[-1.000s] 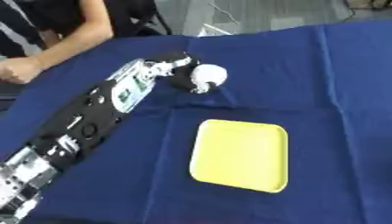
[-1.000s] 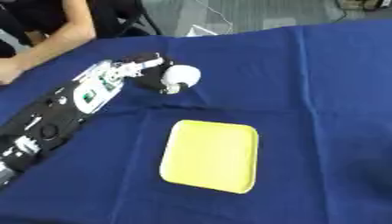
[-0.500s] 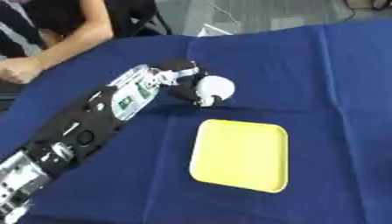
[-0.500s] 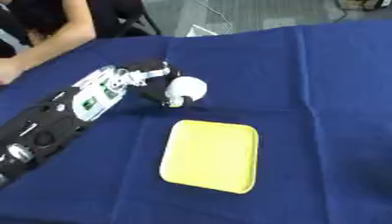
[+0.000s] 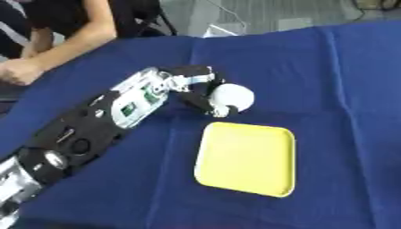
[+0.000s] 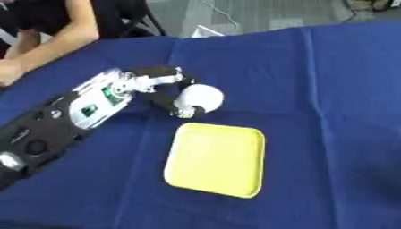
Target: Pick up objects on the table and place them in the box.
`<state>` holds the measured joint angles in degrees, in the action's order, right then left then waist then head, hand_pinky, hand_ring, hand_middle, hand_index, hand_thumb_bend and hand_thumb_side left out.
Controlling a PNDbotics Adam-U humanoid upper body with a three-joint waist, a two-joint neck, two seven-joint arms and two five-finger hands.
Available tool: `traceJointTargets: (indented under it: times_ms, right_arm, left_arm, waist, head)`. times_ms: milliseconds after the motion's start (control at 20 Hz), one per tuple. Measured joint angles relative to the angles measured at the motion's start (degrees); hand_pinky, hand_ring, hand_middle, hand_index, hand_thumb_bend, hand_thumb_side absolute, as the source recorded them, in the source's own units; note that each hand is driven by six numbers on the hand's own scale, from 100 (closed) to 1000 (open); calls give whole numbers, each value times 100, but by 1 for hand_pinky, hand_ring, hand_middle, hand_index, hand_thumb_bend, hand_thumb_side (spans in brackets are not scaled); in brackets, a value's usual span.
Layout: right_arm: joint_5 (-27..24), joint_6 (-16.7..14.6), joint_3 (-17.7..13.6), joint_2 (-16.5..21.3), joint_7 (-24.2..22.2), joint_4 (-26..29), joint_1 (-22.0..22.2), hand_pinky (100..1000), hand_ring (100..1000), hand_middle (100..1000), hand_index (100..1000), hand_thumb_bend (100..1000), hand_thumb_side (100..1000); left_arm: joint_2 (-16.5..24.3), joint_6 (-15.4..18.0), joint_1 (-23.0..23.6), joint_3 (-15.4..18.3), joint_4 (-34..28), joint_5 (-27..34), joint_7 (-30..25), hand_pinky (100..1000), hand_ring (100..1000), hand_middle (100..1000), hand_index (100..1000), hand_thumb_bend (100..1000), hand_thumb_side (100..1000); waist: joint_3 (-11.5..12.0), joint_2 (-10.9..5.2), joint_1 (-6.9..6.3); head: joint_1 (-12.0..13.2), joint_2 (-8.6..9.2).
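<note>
My left hand (image 5: pixel 200 91) reaches in from the lower left, its fingers curled round a white ball (image 5: pixel 232 96). The ball hangs just beyond the far left corner of a shallow yellow tray (image 5: pixel 247 158), which lies flat on the blue cloth. Whether the ball touches the cloth I cannot tell. My right hand shows in neither view.
A blue cloth (image 5: pixel 337 80) covers the whole table, with folds to the right of the tray. A person's arm (image 5: pixel 66 42) rests on the far left edge. Behind the table's far edge is grey floor.
My left hand has carried the white ball to the right and nearer, from the far left of the cloth to just beyond the tray's far corner.
</note>
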<state>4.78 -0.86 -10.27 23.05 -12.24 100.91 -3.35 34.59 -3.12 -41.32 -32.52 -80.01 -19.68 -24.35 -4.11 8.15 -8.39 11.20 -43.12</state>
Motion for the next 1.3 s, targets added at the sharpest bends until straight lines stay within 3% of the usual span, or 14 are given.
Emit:
traceJointTargets:
  times_ms: [1300]
  right_arm:
    - [0, 9, 18, 0, -15, 0, -2, 675, 676, 865, 964, 100, 881]
  left_arm:
    - [-2, 279, 70, -417, -173, -286, -308, 991, 581, 530, 308, 100, 702]
  waist:
    - [-19, 0, 0]
  head:
    - [18, 0]
